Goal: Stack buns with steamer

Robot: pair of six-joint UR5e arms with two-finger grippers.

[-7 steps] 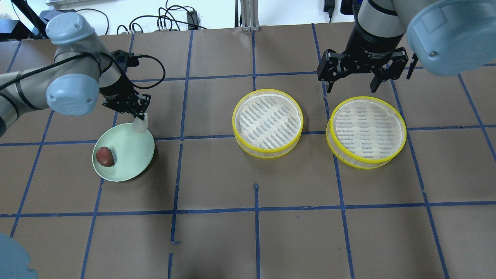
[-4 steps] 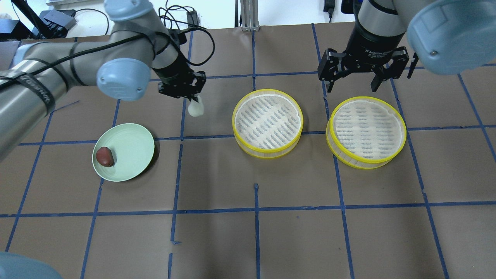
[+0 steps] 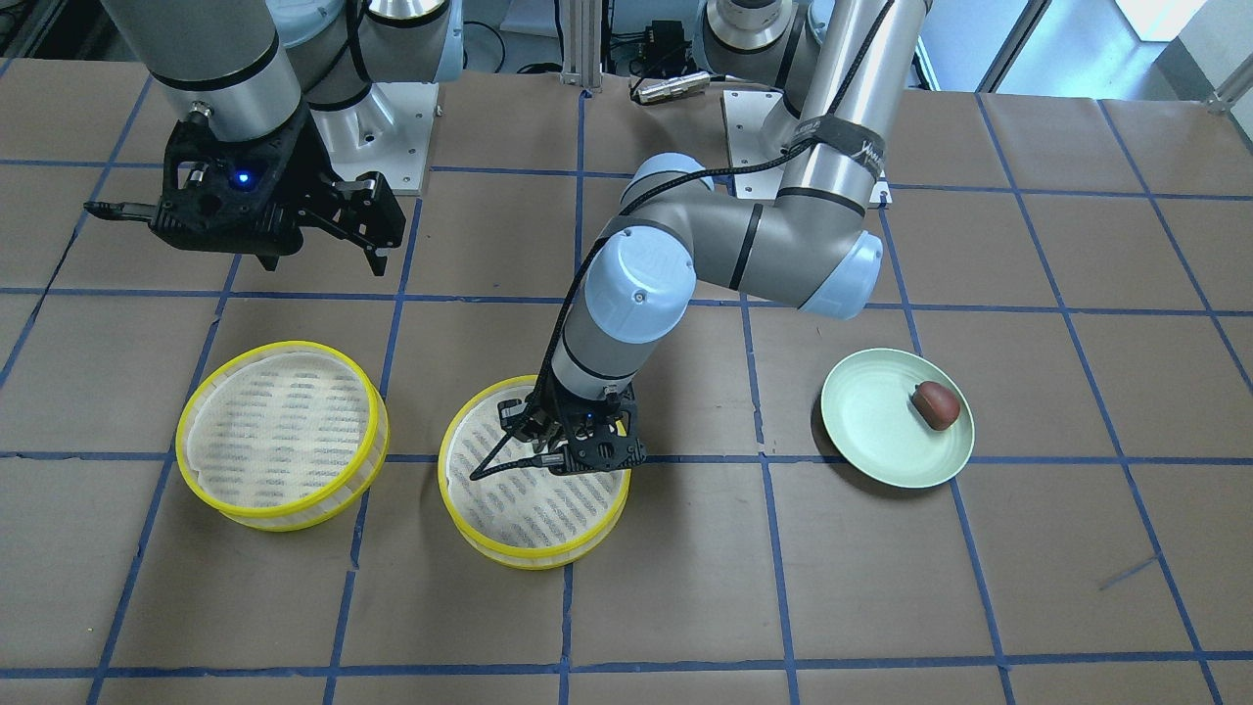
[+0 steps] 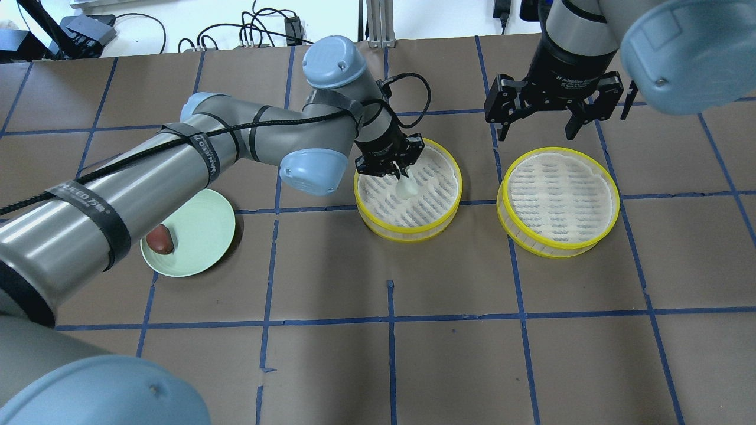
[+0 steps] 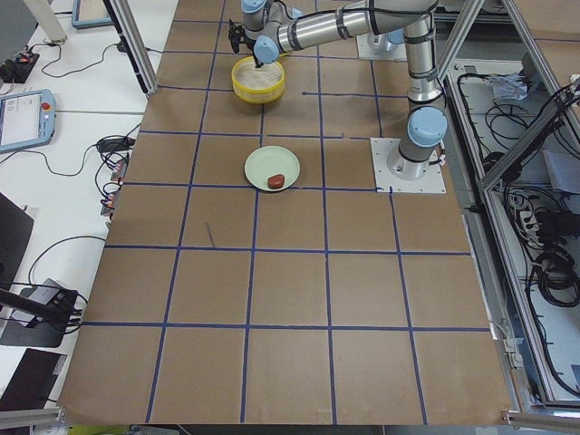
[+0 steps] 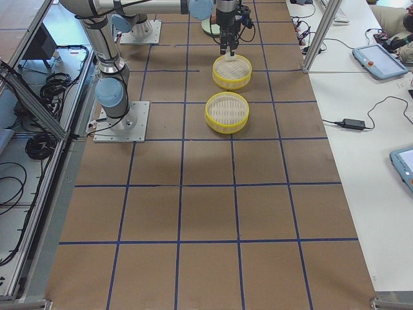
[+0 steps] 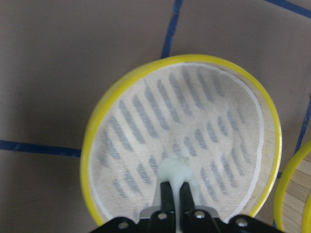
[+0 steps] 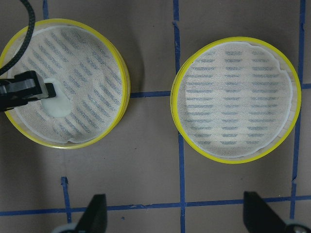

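Currently the left end effector (image 4: 399, 175) is clamped on the white bun (image 7: 177, 173), low over the middle steamer tray (image 4: 407, 235). Risk: the soft bun sticks to a finger on release, or rolls off-centre. Reddish-brown bun (image 3: 937, 404) on green plate (image 3: 881, 446). Right end effector (image 4: 537, 134) spread wide, empty.

- Worktop (image 4: 449, 366): flat, covered in brown paper, divided into squares by blue tape lines (image 4: 460, 317).
- Round pale green plate (image 4: 204, 233): set well in from every edge, about midway between the robot-side and operator-side edges.
- Tangled black cables (image 4: 260, 29): laid on a white bench beyond the operator-side edge.
- Aluminium frame post (image 4: 378, 23): stood upright at that same edge.
- Flat handheld control pendants (image 5: 23, 118) (image 6: 381, 62): laid on white benches beyond the operator-side edge.
- Black power adapter (image 6: 353, 123): corded, laid on the bench just off that edge.
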